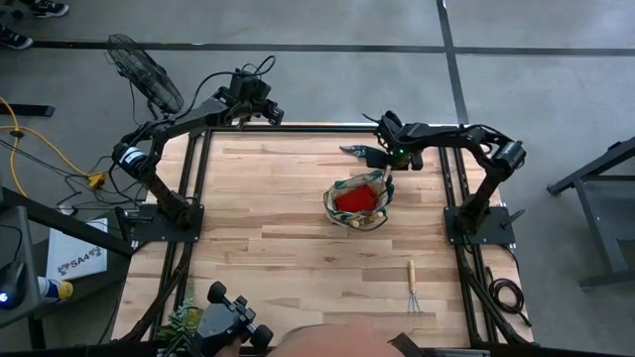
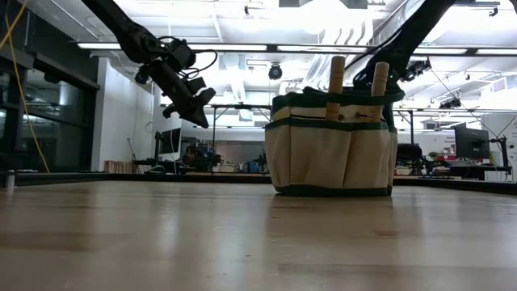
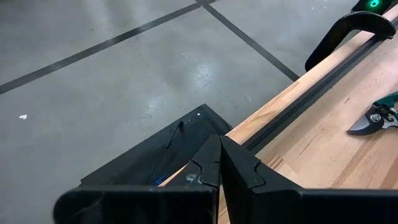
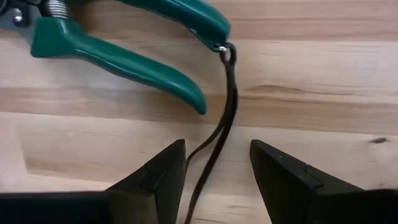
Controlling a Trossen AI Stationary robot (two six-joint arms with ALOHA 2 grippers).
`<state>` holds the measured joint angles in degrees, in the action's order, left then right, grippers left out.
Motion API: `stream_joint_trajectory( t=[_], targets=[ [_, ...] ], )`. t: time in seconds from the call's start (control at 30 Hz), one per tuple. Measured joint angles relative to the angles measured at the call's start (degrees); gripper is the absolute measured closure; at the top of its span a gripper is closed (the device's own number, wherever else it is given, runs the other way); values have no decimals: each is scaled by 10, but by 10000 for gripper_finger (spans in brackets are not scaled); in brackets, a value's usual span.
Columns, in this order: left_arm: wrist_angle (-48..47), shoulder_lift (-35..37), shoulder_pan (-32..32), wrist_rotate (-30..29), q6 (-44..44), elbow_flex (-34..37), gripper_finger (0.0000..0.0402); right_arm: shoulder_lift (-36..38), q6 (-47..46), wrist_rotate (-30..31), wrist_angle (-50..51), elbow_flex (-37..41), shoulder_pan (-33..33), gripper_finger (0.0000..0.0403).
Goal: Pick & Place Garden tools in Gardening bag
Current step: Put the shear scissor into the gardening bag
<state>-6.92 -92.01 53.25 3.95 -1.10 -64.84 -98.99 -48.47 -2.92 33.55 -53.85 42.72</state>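
Observation:
The tan gardening bag (image 1: 359,201) with green trim stands on the table right of centre, red cloth (image 1: 353,200) showing inside. In the low view, two wooden handles (image 2: 335,77) stick up from the bag (image 2: 331,149). A green-handled pruner (image 4: 124,43) lies flat on the table near the far edge. My right gripper (image 4: 217,149) hangs open just over it, pointing down, its fingers on either side of the dark cord (image 4: 225,112) at the handle's end. A wooden-handled hand rake (image 1: 413,288) lies near the front right. My left gripper (image 3: 219,158) waits shut above the far left edge.
A leafy plant clump (image 1: 182,319) and a dark device (image 1: 226,322) sit at the near left edge. Black frame rails (image 1: 198,178) run along the table's sides. Bare wood lies left of the bag and between the bag and the rake.

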Motion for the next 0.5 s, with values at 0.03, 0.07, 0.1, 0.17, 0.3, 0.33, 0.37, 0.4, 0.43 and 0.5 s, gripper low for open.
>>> stream_joint_trajectory(
  t=[0.03,0.07,0.1,0.17,0.3,0.33,0.37,0.4,0.43,0.5],
  targets=[
    [0,0,0,0,0,0,402,1,0,0,-6,5,0,227],
    [0,0,0,0,0,0,402,2,-4,0,-13,11,0,227],
    [0,0,0,0,0,0,402,4,-10,0,-21,16,0,227],
    [0,0,0,0,0,0,402,4,-14,-3,-29,23,0,227],
    [0,0,0,0,0,0,402,3,-14,5,-32,23,-1,227],
    [0,0,0,0,0,0,402,3,-14,8,-32,23,-2,227],
    [0,0,0,0,0,0,402,3,-14,9,-32,24,-2,227],
    [0,0,0,0,0,0,402,3,-14,10,-32,24,-2,227],
    [0,0,0,0,0,0,402,2,-14,10,-32,24,-2,227],
    [0,0,0,0,0,0,402,2,-14,11,-33,24,-2,231]
  ],
)
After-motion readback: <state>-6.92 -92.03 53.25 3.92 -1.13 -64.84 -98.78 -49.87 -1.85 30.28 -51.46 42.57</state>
